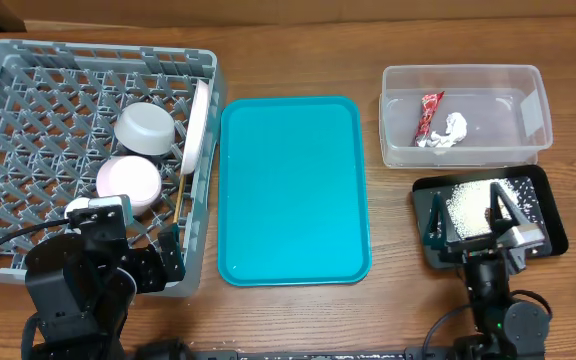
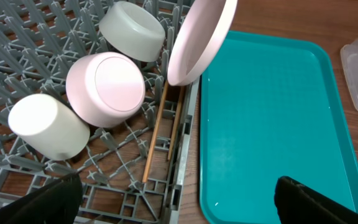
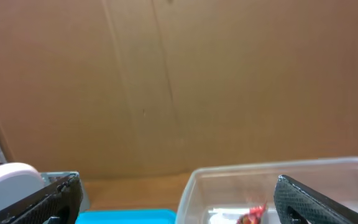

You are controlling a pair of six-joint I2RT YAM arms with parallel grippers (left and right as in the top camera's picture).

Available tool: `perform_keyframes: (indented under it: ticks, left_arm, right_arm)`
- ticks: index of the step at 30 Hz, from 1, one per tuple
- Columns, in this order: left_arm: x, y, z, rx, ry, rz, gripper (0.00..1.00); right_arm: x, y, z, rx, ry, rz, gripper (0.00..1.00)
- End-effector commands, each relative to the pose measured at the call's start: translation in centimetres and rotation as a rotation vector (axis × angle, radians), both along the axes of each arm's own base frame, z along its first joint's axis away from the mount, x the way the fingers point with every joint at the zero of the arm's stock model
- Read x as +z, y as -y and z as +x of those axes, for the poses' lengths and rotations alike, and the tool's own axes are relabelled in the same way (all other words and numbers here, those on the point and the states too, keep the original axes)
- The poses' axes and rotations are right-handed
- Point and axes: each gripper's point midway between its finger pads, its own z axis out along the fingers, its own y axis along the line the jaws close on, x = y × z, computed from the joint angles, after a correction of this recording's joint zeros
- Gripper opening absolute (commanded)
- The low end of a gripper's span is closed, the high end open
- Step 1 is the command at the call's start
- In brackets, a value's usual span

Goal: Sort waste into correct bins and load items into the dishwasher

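The grey dish rack (image 1: 28, 80) at the left holds a grey-green bowl (image 1: 145, 128), a pink bowl (image 1: 128, 180), a white plate (image 1: 199, 125) on edge and two chopsticks (image 1: 181, 190). The left wrist view shows a white cup (image 2: 48, 126) beside the pink bowl (image 2: 106, 87). My left gripper (image 1: 133, 245) is open and empty over the rack's near right corner. The clear tub (image 1: 463, 75) holds a red wrapper (image 1: 429, 115) and a white tissue (image 1: 451, 130). Rice (image 1: 463, 205) lies in the black tray (image 1: 543, 195). My right gripper (image 1: 468, 212) is open and empty above it.
A large teal tray (image 1: 293, 190) lies between the rack and the bins, with one white speck (image 2: 217, 204) near its front corner. A brown cardboard wall (image 3: 179, 81) stands behind the table. The right wrist view shows the tub (image 3: 229, 180) and wrapper (image 3: 253, 216).
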Motion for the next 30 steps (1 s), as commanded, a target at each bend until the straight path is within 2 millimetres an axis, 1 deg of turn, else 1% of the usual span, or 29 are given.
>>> perform_keyframes:
  ticks: [1, 6, 9, 30]
  left_arm:
    - [0.2, 0.3, 0.0, -0.017, 0.012, 0.0, 1.0]
    - [0.2, 0.3, 0.0, -0.017, 0.012, 0.0, 1.0]
    - [0.2, 0.3, 0.0, -0.017, 0.012, 0.0, 1.0]
    - [0.2, 0.3, 0.0, -0.017, 0.012, 0.0, 1.0]
  right_arm:
    - [-0.4, 1.0, -0.3, -0.05, 0.0, 0.005, 1.0]
    - [-5.1, 1.2, 0.4, -0.063, -0.19, -0.023, 1.0]
    - [-7.2, 1.2, 0.4, -0.062, -0.275, -0.036, 1.0]
    - [-7.1, 1.2, 0.4, -0.06, -0.273, -0.036, 1.0]
